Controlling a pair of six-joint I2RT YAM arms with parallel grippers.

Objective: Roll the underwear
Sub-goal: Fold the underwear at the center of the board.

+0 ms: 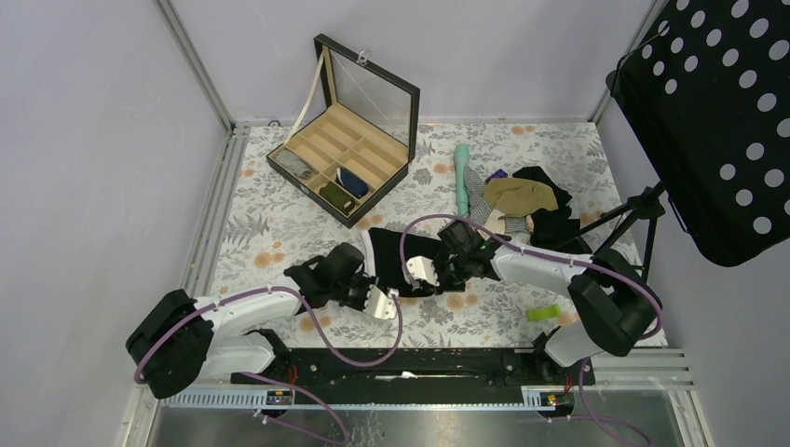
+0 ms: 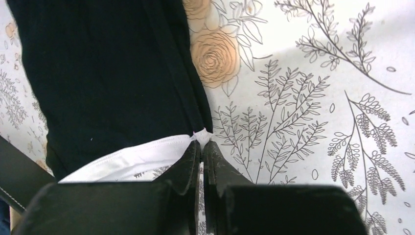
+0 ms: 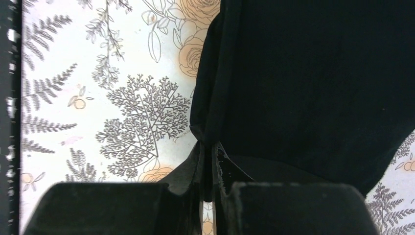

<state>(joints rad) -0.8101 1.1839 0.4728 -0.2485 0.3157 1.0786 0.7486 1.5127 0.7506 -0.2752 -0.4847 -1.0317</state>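
Two corner pinches | left gripper (image 2: 201,145) closed tight on underwear (image 2: 107,73) at white waistband (image 2: 137,156) corner | right gripper (image 3: 208,147) closed on its dark edge | garment flat on table (image 1: 279,223) between arms | paired hold likely for an even roll

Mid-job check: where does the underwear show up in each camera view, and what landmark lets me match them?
Top external: the underwear lies near the picture's middle.
Left wrist: underwear fills the upper left, white waistband corner pinched by the left gripper.
Right wrist: underwear fills the upper right, edge pinched by the right gripper.
Shared landmark: the floral tablecloth.
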